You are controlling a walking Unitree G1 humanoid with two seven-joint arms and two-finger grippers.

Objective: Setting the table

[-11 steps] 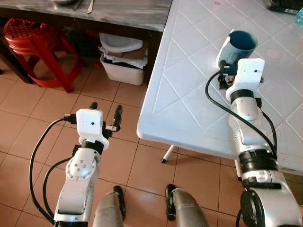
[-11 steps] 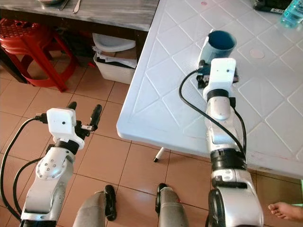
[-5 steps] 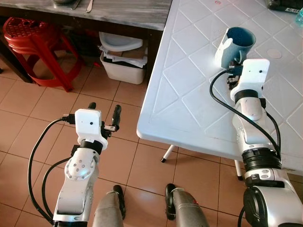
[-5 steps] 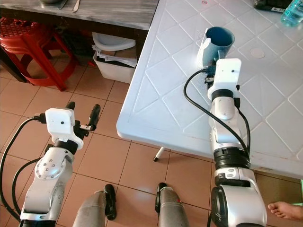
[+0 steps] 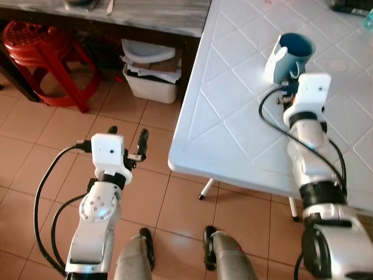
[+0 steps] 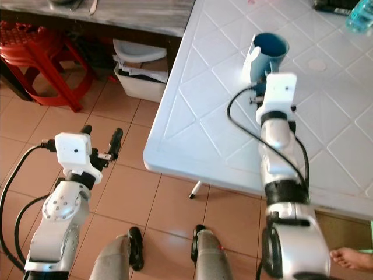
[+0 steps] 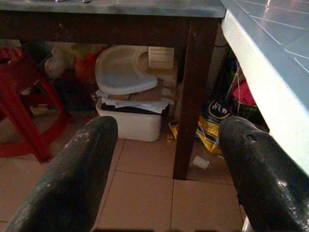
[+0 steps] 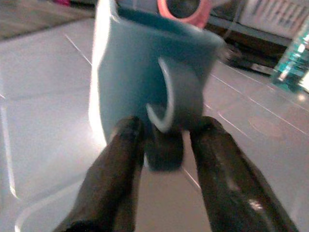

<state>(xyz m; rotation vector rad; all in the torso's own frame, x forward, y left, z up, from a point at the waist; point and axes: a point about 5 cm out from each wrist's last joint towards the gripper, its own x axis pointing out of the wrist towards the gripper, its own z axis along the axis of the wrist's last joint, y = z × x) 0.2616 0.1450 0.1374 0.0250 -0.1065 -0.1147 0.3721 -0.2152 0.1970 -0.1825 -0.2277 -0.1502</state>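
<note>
A blue mug (image 5: 289, 55) stands upright on the white plastic table (image 5: 233, 111), its handle (image 8: 170, 96) turned toward my right arm. My right gripper (image 8: 164, 128) is just in front of the mug, with one black finger on each side of the handle, shut on it. In the eye views the white wrist housing (image 5: 312, 93) covers those fingers. My left gripper (image 5: 128, 143) hangs open over the tiled floor, left of the table's corner, with nothing between its fingers (image 7: 72, 179).
A dark table with a grey top (image 5: 145, 14) stands at the back, with a white bin (image 5: 152, 73) under it and a red stool (image 5: 41, 55) beside it. A clear bottle (image 6: 358, 14) stands far back on the white table. A person's foot (image 6: 349, 259) is at lower right.
My right gripper has shifted slightly right. The left arm has barely moved.
</note>
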